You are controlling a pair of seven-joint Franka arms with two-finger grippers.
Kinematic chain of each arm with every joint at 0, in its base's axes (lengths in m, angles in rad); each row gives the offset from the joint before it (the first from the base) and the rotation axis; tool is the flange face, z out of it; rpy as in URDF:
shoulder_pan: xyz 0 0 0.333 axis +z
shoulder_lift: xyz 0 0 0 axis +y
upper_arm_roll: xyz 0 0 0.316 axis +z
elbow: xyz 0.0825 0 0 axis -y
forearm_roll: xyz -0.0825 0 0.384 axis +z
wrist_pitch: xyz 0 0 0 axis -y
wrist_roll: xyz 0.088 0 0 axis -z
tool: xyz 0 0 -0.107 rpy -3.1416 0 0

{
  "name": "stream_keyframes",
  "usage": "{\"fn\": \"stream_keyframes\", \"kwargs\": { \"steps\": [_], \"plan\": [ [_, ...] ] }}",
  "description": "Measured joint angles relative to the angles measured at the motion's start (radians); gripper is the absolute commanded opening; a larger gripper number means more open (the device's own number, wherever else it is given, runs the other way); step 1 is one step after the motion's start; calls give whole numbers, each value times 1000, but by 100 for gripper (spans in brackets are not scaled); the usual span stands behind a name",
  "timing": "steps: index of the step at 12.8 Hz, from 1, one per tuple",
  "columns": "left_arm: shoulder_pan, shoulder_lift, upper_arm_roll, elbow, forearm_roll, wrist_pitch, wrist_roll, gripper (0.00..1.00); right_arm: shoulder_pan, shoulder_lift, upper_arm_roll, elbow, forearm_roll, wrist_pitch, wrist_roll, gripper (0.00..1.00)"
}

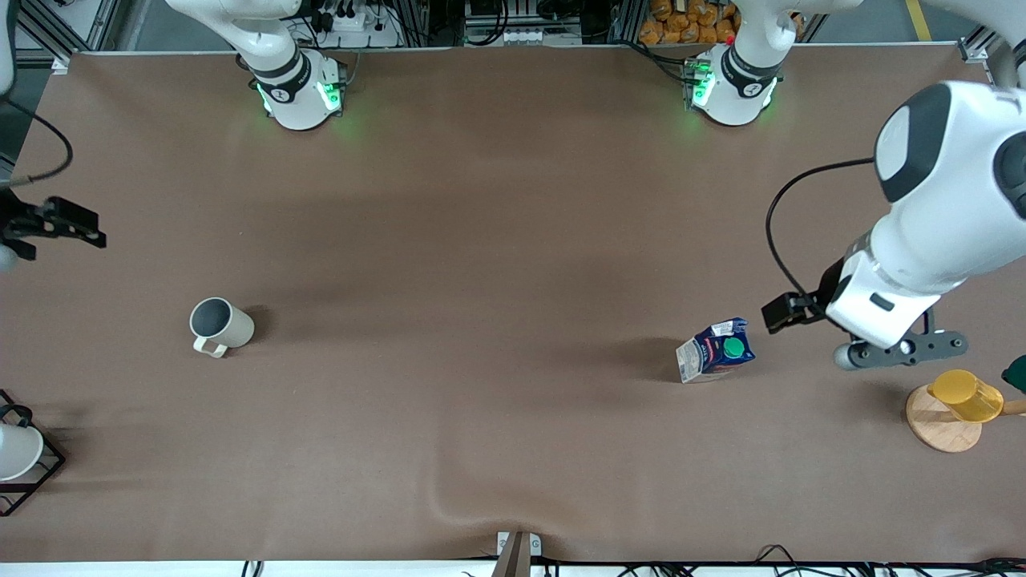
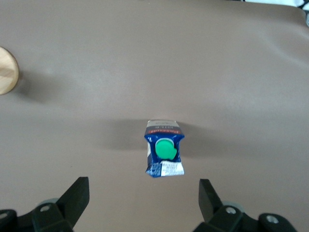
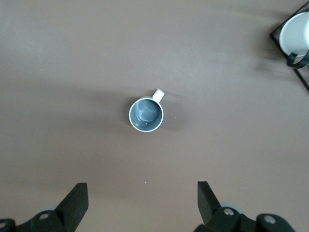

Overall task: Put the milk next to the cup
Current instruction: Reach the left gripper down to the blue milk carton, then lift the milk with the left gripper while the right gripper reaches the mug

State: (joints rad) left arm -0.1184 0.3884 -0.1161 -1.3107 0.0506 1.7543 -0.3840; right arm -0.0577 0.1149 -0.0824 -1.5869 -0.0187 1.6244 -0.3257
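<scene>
Front view: a brown counter is spreading wide beneath my two arms, with their bases glowing green along its edge by the robots. The milk is standing toward the left arm's end of the counter; the cup is sitting upright well apart from it, toward the right arm's end. I am holding the left claw up just beside the milk, near a yellow cup on its wooden stand. The right claw is waiting at the right arm's end of the counter, off to the side of a white cup in a black wire rack.

Left wrist view: I am seeing the left claw's fingers spread wide open, with the green-capped milk lying between them and farther out, untouched.

Right wrist view: the right claw's fingers are likewise standing open and empty, while the cup is showing its grey inside below them.
</scene>
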Motion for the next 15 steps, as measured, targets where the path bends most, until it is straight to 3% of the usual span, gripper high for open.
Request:
{"fn": "stream_keyframes", "kwargs": {
  "steps": [4, 15],
  "plan": [
    [-33, 64, -1, 1, 0, 70, -85, 100, -35, 57, -4, 6, 0, 12, -2, 100],
    [-59, 174, 2, 5, 1, 107, -89, 100, -62, 59, -7, 25, 0, 12, -2, 100]
  ]
}}
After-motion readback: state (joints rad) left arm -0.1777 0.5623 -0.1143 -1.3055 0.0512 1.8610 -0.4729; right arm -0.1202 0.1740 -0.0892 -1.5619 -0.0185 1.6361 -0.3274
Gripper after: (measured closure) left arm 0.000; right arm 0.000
